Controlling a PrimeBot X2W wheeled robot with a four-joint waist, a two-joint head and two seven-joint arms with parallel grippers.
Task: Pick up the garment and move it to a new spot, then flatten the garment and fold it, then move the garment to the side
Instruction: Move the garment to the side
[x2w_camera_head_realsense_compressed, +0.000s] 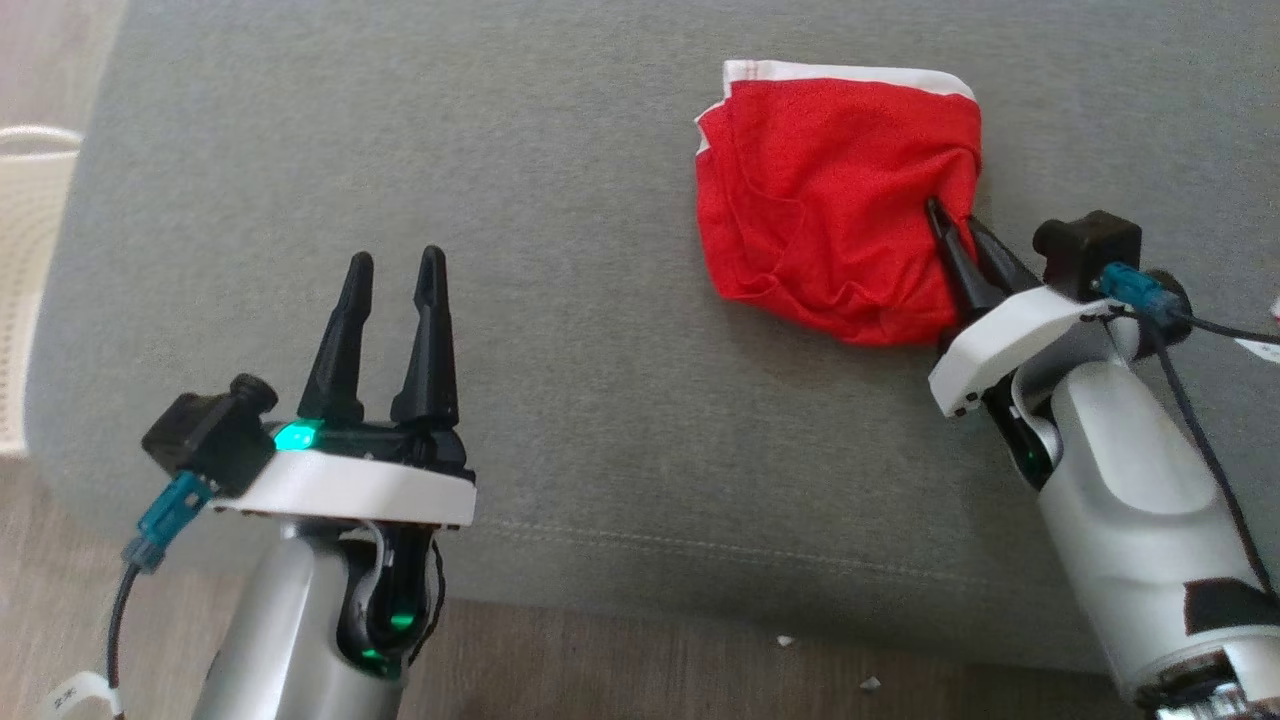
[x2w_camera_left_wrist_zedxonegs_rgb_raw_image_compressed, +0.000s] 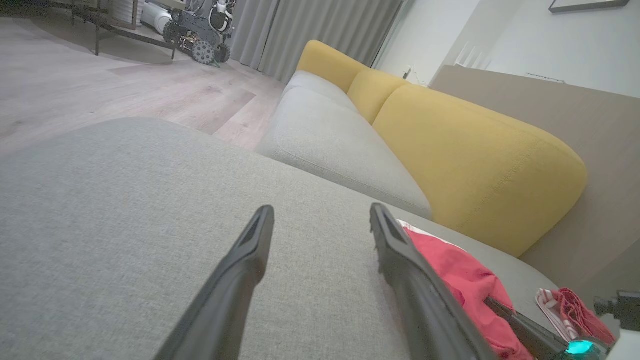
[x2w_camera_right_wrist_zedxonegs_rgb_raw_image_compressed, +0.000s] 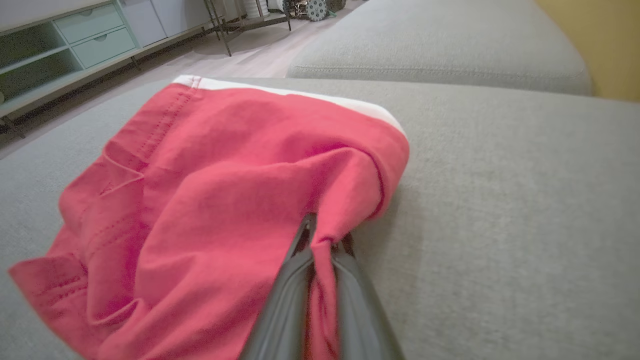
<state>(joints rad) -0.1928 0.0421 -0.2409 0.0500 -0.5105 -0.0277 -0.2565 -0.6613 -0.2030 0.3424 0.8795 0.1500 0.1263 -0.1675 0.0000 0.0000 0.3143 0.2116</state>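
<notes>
The garment (x2w_camera_head_realsense_compressed: 820, 200) is a red piece with a white band along its far edge, lying rumpled on the grey sofa seat (x2w_camera_head_realsense_compressed: 560, 340). My right gripper (x2w_camera_head_realsense_compressed: 952, 222) is at its right edge, shut on a pinch of the red cloth. In the right wrist view a fold of the garment (x2w_camera_right_wrist_zedxonegs_rgb_raw_image_compressed: 210, 200) runs between the fingers of that gripper (x2w_camera_right_wrist_zedxonegs_rgb_raw_image_compressed: 325, 239). My left gripper (x2w_camera_head_realsense_compressed: 395, 270) hovers open and empty over the seat's front left, well apart from the garment. From the left wrist the left gripper (x2w_camera_left_wrist_zedxonegs_rgb_raw_image_compressed: 320, 220) points along the seat, with the garment (x2w_camera_left_wrist_zedxonegs_rgb_raw_image_compressed: 465, 285) at its right.
A white woven basket (x2w_camera_head_realsense_compressed: 25, 280) stands on the floor at the left. The seat's front edge (x2w_camera_head_realsense_compressed: 700, 590) drops to wood floor. Yellow back cushions (x2w_camera_left_wrist_zedxonegs_rgb_raw_image_compressed: 470, 165) line the sofa, and another red and white cloth (x2w_camera_left_wrist_zedxonegs_rgb_raw_image_compressed: 570, 312) lies at the right.
</notes>
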